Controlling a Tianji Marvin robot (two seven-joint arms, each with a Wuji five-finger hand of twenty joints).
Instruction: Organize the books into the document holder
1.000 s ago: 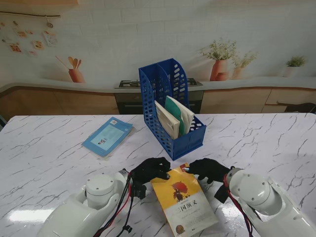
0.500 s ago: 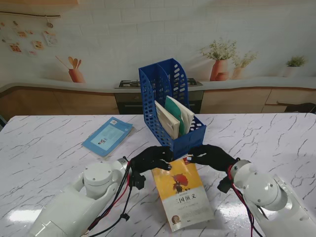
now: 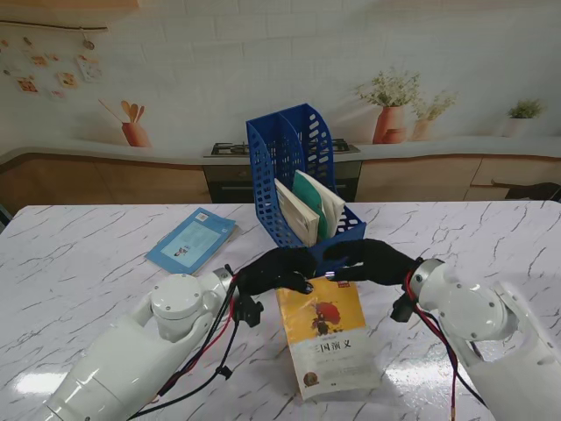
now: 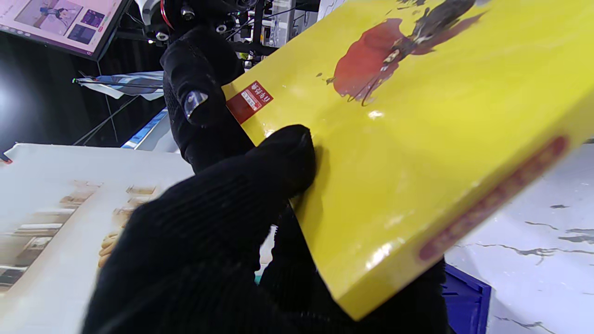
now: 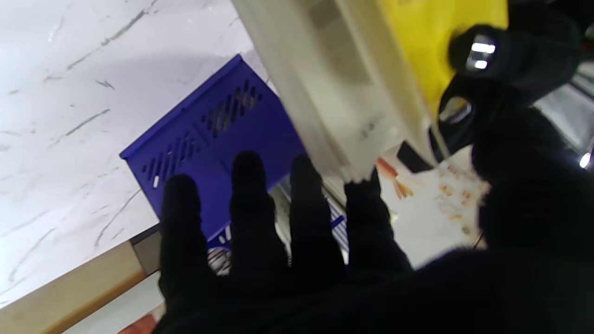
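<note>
Yellow book up in my left hand, right at the holder's front lip

My left hand (image 3: pixel 273 272), with the right hand (image 3: pixel 372 261) open beside it, pinches the yellow book's (image 3: pixel 329 338) far edge at centre frame, before the blue document holder (image 3: pixel 302 189). Too low, and its edge could catch the front wall and twist free.

Both arms wear glossy white rounded shells with a round cap at each wrist joint. The left hand (image 3: pixel 276 271) and the right hand (image 3: pixel 372 261) are covered in black knitted gloves; small shiny pads sit on some fingertips (image 4: pixel 195 99). Red and black cables run along each forearm beside the white shell.
</note>
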